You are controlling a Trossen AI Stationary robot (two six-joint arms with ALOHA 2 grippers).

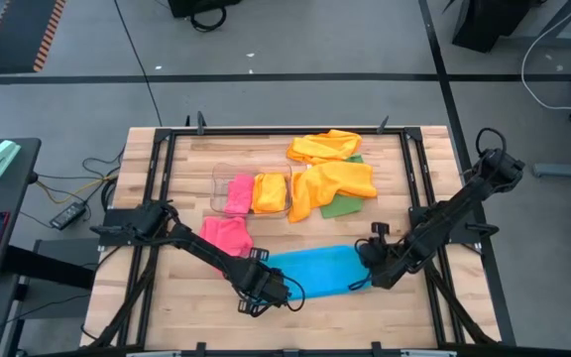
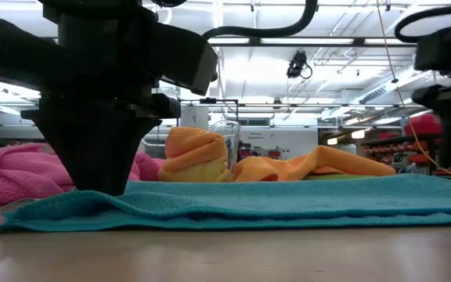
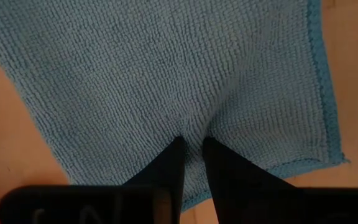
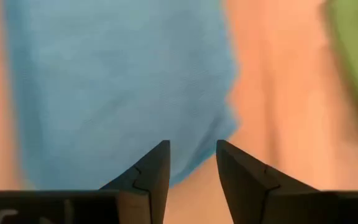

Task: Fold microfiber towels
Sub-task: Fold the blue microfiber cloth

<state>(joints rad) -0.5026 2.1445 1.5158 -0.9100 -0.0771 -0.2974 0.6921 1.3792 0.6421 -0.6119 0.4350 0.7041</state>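
A blue microfiber towel [image 1: 317, 270] lies spread flat on the table near its front edge. My left gripper [image 1: 266, 289] stands on the towel's left end, pointing straight down, with its fingers shut on a pucker of the cloth. My right gripper [image 4: 192, 146] hovers open just above the towel's right end [image 4: 216, 124], tilted down, with nothing between its fingers. In the low view the left gripper [image 2: 100, 168] is the dark block on the towel [image 2: 288, 204]. My left gripper pinches a small raised pucker of the blue towel [image 3: 194, 127] between its two fingertips, a little in from the towel's left end. The fingers come from above, pointing down. The rest of the towel lies flat and slack on the table.
A crumpled pink towel [image 1: 226, 235] lies left of the blue one. Farther back a clear bin [image 1: 253, 169] holds a folded pink [image 1: 238, 194] and a folded orange towel [image 1: 271, 192]. Loose orange towels [image 1: 333, 181] and a green one [image 1: 346, 206] lie at the back right.
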